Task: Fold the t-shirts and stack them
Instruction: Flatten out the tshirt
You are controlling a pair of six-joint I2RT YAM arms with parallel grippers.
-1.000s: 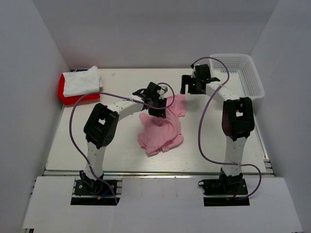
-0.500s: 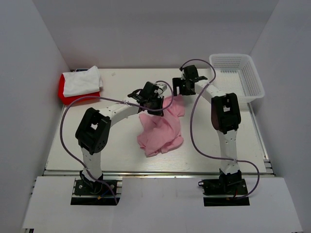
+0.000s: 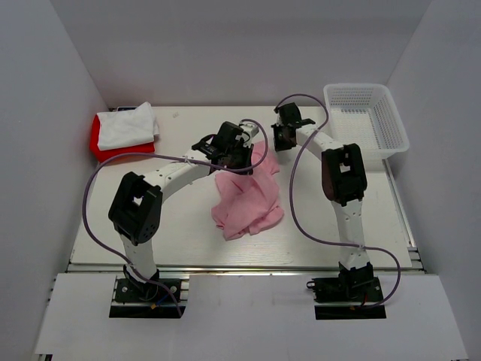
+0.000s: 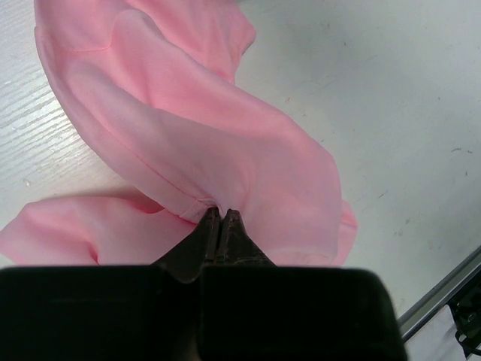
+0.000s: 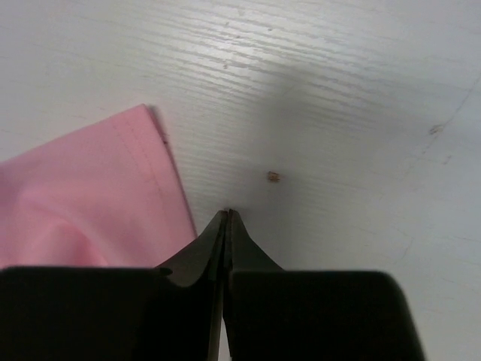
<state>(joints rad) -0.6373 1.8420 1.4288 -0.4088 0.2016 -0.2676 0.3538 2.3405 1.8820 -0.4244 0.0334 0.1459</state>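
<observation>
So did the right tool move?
Yes. The right tool slid left, away from the white basket and closer to the pink t-shirt.

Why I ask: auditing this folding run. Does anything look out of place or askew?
The pink t-shirt lies crumpled in a heap, unfolded, pinched by the left gripper. The right gripper is shut on nothing, beside its hem. The white t-shirt sits folded on the red t-shirt.

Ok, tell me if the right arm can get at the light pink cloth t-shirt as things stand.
Probably yes. The right hand, shut, is just beside the hem of the light pink cloth t-shirt, with only bare white table between; it would need to open first.
</observation>
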